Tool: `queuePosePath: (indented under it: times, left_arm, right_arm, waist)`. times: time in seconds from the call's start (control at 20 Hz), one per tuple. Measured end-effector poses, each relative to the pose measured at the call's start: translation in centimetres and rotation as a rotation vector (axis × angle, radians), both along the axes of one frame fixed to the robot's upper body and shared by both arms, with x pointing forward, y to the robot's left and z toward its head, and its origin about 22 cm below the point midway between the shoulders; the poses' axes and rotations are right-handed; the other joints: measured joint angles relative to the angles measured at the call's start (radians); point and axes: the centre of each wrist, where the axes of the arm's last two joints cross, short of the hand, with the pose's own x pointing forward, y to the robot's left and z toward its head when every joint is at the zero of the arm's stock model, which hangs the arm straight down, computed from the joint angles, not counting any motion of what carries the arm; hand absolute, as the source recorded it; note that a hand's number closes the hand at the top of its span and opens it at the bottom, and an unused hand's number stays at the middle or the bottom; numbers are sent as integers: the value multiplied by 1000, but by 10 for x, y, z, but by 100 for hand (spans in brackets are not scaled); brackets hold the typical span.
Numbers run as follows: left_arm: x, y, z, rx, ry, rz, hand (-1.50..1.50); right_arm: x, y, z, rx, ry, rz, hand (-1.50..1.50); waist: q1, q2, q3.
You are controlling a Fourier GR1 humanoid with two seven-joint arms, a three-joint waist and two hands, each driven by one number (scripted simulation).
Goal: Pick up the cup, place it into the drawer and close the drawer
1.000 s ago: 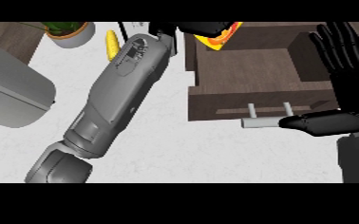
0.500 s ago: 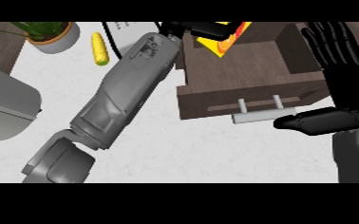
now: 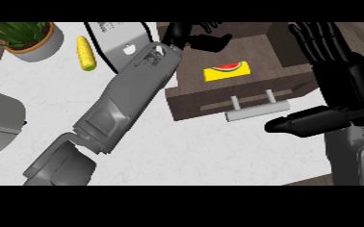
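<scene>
The cup [image 3: 227,71] is yellow with a watermelon picture and lies inside the open dark brown drawer [image 3: 192,101], near its middle. The drawer's grey handle [image 3: 257,109] faces the lower edge of the head view. My left hand [image 3: 193,34] hovers over the drawer's back left corner, with relaxed fingers that hold nothing, a short way from the cup. My left forearm [image 3: 135,91] crosses the counter diagonally from the lower left. My right hand [image 3: 323,53] is open at the right, fingers up beside the drawer, its thumb [image 3: 295,123] just right of the handle.
A potted plant [image 3: 30,38] stands at the top left with a corn cob [image 3: 86,54] beside it. A white and grey flat appliance [image 3: 117,41] lies partly under my left forearm. A grey rounded object [image 3: 8,120] sits at the left edge.
The cup was at my left hand's fingers; now it lies free in the drawer and the hand has let go. The drawer sits more central in view.
</scene>
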Motion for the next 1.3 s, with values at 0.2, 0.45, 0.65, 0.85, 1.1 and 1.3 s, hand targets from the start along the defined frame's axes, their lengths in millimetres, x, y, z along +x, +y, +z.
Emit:
queuePosePath:
  times: [0.2, 0.45, 0.65, 0.85, 1.1, 1.3]
  left_arm:
    - [-2, 2, -5, -88, -4, -1, -150]
    - [-4, -1, 1, -237, -48, -37, -150]
    - [-4, -1, 5, -339, -92, -23, -150]
    - [-3, -1, 8, -393, -122, 18, -150]
    - [-2, 2, 2, -422, -125, 49, -150]
    - [-4, 8, -8, -462, -124, 52, -150]
  right_arm:
    - [2, 13, -2, 15, 14, 113, 150]
    - [5, 32, -1, -14, 31, 331, 150]
    - [1, 38, -5, -140, 95, 471, 150]
    - [-6, 33, -9, -356, 164, 521, -150]
    - [-14, 25, -16, -585, 187, 415, -150]
    - [-10, 34, -41, -697, 216, 314, -150]
  waist:
    - [-16, 5, -1]
    - [-18, 5, -2]
    - [1, -4, -2]
    - [30, -15, -2]
    - [83, -26, -2]
    - [131, -31, -1]
